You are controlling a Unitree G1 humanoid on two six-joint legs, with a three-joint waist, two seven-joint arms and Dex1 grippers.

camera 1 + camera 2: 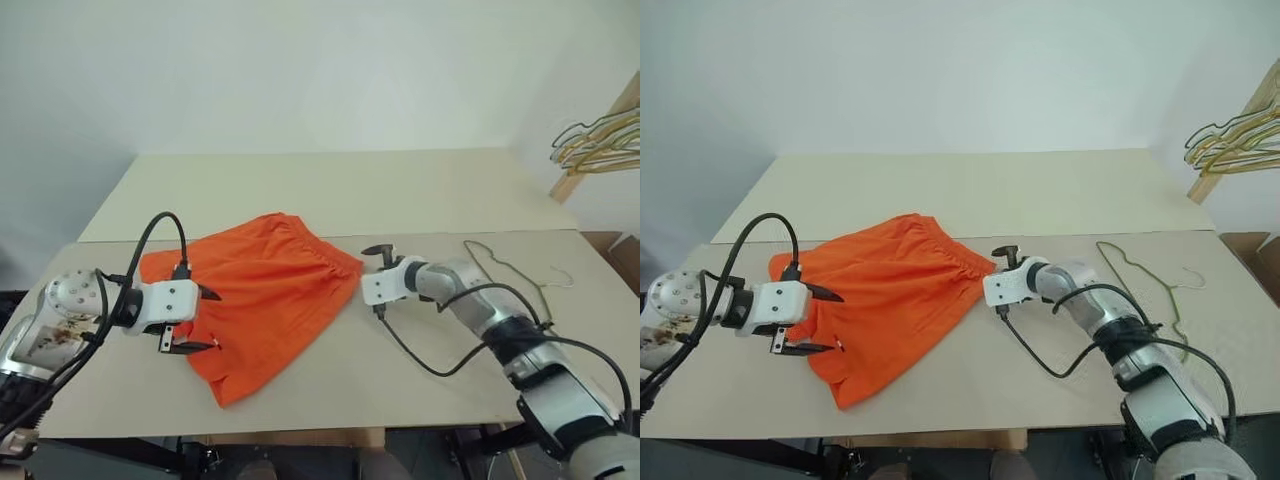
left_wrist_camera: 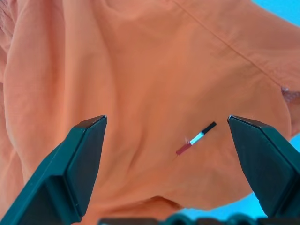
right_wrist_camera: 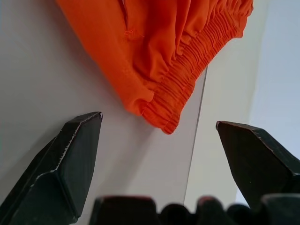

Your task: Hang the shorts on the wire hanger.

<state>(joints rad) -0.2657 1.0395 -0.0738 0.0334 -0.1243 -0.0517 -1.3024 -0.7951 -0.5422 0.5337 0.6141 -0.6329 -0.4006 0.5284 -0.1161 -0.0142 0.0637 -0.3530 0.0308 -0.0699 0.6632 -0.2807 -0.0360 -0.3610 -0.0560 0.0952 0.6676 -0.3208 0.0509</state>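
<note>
Two end effectors, both spread wide and empty: the left end effector [image 1: 205, 320] over the shorts' leg, the right end effector [image 1: 372, 280] beside the waistband. One pair of shorts [image 1: 262, 290] lies on the counter [image 1: 400, 190]; one wire hanger [image 1: 1140, 275] lies right, partly behind the right arm.

shorts [image 1: 262, 290]: we see bright orange, crumpled flat on desk, waistband toward 2 o'clock | wire hanger [image 1: 1147, 279]: thin grey, lying flat at shorts' 3 o'clock, well apart
</note>
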